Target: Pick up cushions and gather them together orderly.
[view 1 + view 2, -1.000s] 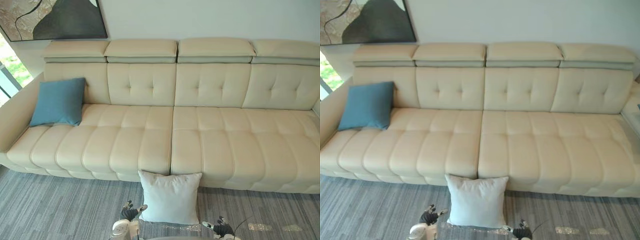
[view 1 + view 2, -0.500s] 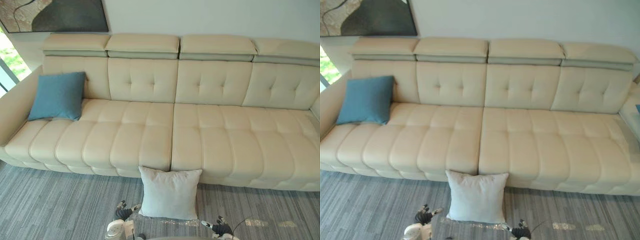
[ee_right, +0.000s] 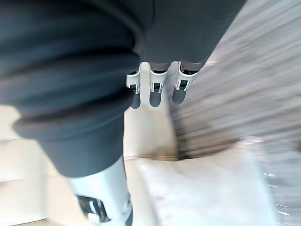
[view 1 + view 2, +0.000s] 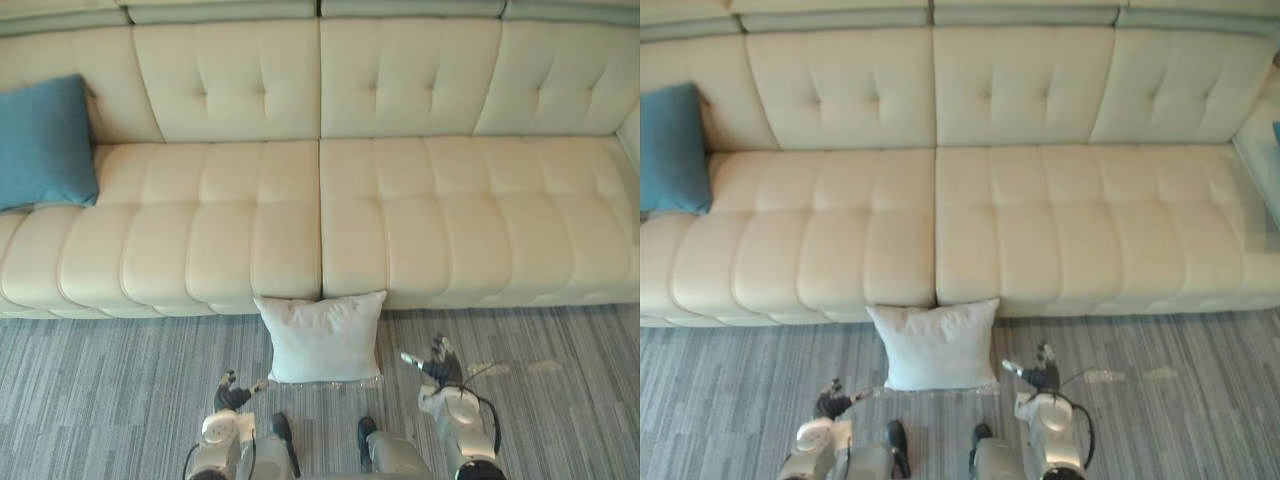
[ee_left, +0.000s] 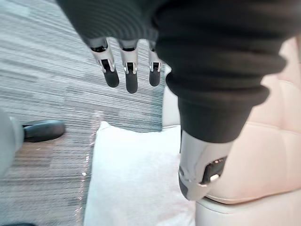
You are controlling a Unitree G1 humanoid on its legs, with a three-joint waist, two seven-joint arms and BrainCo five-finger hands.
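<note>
Nearest me, the robot's two hands hang low over the floor, either side of the white cushion (image 4: 320, 338). The left hand (image 4: 232, 392) sits just off the cushion's lower left corner. The right hand (image 4: 438, 367) is a little further out on the other side and slightly more forward. Both have their fingers straight and relaxed with the thumb held apart, and both are empty. That bracketing stance looks to me like the set-up for a two-handed lift, which suits something this soft and broad.

Beneath them is grey carpet (image 4: 100, 400) with a fine streaked pile. A glinting strip (image 4: 300, 383) runs along the cushion's foot; it might be clear film or tape, though I can't tell from here.

The white cushion is square, plump and matte, with pointed corners. It stands on edge on the floor and leans against the sofa's front, right at the seam between the two seat sections.

The sofa (image 4: 420, 210) is long and cream, its smooth leather-like skin quilted into channels and tufted at the back. Far off at its left end, a blue cushion (image 4: 42, 140) of woven fabric is propped against the backrest. It is well apart from the white one, so I'd say the gathering has yet to begin.
</note>
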